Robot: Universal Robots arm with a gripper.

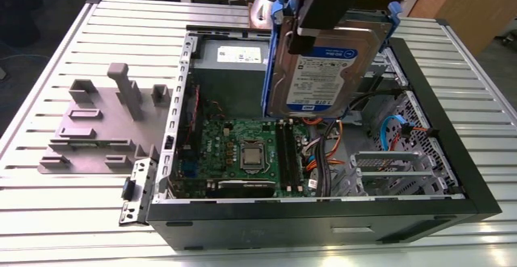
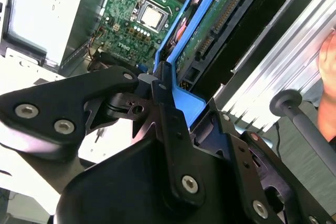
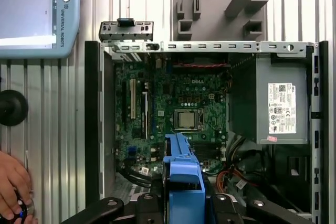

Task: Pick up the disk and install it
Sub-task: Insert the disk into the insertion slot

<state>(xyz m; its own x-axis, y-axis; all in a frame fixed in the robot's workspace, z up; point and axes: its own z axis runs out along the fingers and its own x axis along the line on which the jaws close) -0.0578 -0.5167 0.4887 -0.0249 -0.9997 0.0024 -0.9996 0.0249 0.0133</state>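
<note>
The disk (image 1: 323,67) is a silver hard drive with a white-and-blue label in a blue carrier frame. It hangs upright on edge over the open computer case (image 1: 452,176), above the motherboard (image 1: 242,155). My gripper (image 1: 306,34) is shut on its upper part. In the second wrist view the gripper (image 2: 167,95) clamps the blue frame, with the computer's green motherboard showing beyond. In the first wrist view the blue frame of the disk (image 3: 181,174) sticks out from the gripper (image 3: 181,205) over the case interior.
A grey power supply (image 1: 234,55) sits at the case's far corner and a metal drive cage (image 1: 388,170) at the near right. A grey fixture block (image 1: 105,121) lies on the slatted table at the exterior view's left. A person's hand (image 3: 13,184) rests beside the case, below a pendant (image 3: 37,9).
</note>
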